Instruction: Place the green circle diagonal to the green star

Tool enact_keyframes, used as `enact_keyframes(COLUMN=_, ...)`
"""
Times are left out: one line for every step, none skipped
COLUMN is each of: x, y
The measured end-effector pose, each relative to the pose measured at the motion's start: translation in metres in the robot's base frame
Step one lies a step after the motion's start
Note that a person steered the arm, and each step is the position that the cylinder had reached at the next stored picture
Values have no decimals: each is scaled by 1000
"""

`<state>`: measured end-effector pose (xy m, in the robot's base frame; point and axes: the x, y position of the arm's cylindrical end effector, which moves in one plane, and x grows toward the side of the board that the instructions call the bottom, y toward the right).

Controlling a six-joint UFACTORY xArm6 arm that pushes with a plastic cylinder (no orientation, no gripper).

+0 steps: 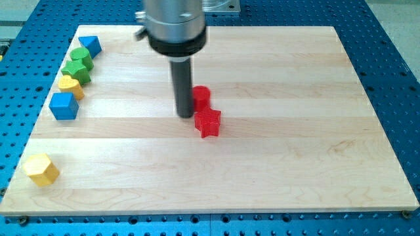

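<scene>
Nearest the camera: yellow block, apparently hexagonal, at the view's bottom left corner of the counter. It plays no part in the task.

Task objects: two green blocks sit touching in the cluster along the view's left edge. The rounder one, green circle, lies just below and beside the upper blue block; the more angular one, green star, lies just below-left of it. Their shapes are small here, so this naming is my best reading.

Neighbours: a yellow heart-like block touches the green star from below; a lower blue cube follows, slightly apart.

Tool: a bare rod with nothing to clench or release; it holds no block. My tip rests mid-counter, just left of the red star and in front of the red cylinder, well apart from both green blocks.

Step in hand (judgement): approach not yet begun; the pair already stand roughly diagonal, but tightly packed.

Next move (judgement): I would travel toward the view's top left, skirt the blue block, and nudge the green circle alone without disturbing the star.
</scene>
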<state>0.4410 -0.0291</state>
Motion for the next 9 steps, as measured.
enact_keyframes(x=1, y=-12)
enact_keyframes(x=82, y=-128)
enact_keyframes(x=99, y=-221)
enact_keyframes(x=25, y=-274)
enact_keyframes(x=-65, y=-274)
enact_keyframes(x=-128, y=-266)
enact_keyframes(x=-105, y=-193)
enact_keyframes(x=-106, y=-96)
enact_keyframes(x=-113, y=-97)
